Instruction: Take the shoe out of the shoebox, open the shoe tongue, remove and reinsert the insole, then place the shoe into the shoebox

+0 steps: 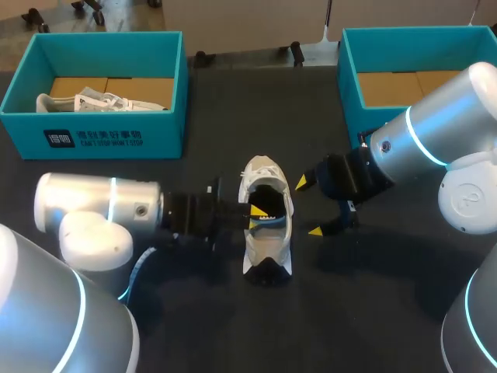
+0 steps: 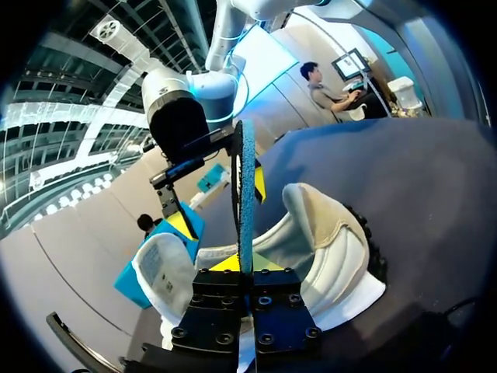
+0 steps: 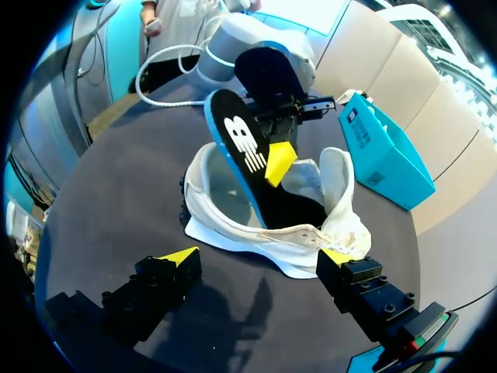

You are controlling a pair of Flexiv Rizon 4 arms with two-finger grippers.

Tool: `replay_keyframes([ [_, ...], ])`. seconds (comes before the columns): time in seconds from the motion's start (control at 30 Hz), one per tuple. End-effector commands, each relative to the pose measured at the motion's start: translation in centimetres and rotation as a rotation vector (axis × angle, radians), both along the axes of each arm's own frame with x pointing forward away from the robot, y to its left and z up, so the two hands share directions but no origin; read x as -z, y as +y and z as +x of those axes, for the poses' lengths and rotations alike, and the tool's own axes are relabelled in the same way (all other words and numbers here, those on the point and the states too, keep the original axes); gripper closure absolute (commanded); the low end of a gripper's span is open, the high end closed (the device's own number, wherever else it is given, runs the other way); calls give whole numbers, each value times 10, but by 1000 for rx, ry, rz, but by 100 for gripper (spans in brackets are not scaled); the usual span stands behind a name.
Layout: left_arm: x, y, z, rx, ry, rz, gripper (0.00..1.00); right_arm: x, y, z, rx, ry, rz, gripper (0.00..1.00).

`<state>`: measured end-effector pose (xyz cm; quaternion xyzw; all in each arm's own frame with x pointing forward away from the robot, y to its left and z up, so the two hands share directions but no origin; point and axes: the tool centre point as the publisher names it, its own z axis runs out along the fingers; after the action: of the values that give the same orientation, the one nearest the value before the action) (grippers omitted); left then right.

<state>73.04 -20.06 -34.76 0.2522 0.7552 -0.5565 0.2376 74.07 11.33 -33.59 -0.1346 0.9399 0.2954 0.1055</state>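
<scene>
Shoe [image 1: 266,225] sits upright mid-table, outside the shoebox [image 1: 93,136]. My left gripper [image 1: 256,214] is clamped on the insole [image 3: 245,151]. The insole stands tilted with its lower end down inside the shoe, probably not seated, hard to tell. My right gripper [image 1: 308,207] is spread wide, just beside the shoe.

Both arms are built of rounded silver-white shells. The left arm [image 1: 93,206] shows a fat cylinder and a ball-like joint ringed by a thin light-blue line. The right arm [image 1: 439,140] is a cylinder banded in bright cyan, with a small dark round port near its end. Each wrist narrows into matte black blocks studded with socket-head screws [image 2: 220,339]. The jaws are black with bright yellow wedge tips [image 1: 301,183]. A pale cable [image 1: 138,270] loops beside the left arm, and one right finger base carries a red-and-green mark [image 3: 419,336].
</scene>
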Motion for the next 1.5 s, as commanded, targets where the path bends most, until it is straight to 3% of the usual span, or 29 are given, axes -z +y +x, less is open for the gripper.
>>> replay_keyframes([
  [0.03, 6, -6, 9, 2, 0, 14, 100, 1, 0, -1, -1, -2, 2, 0],
  [0.27, 4, -9, 11, -9, -5, 10, 100, 1, 0, -1, -1, -2, 2, 0],
  [0.3, 1, -9, 9, -5, -8, 6, 92, 1, 0, -1, -1, -2, 2, 0],
  [0.4, -4, -7, 4, 0, -11, -1, 87, 1, 0, -1, -1, -2, 2, 0],
  [0.77, -12, 4, -14, 6, -18, -10, 79, 1, 0, -1, -1, -2, 2, 0],
  [0.93, -6, 4, -16, 4, -4, 5, 80, 1, 0, -1, -1, -2, 2, 0],
  [1.03, 0, 1, -13, 2, -6, 19, 87, 1, 0, -1, -1, -2, 2, 0],
  [1.1, 3, -2, -10, 1, -35, 41, 100, 1, 0, -1, -1, -2, 2, 0],
  [1.5, 14, -4, 3, -14, -101, 92, 100, 1, 0, -1, -1, -2, 2, 0],
])
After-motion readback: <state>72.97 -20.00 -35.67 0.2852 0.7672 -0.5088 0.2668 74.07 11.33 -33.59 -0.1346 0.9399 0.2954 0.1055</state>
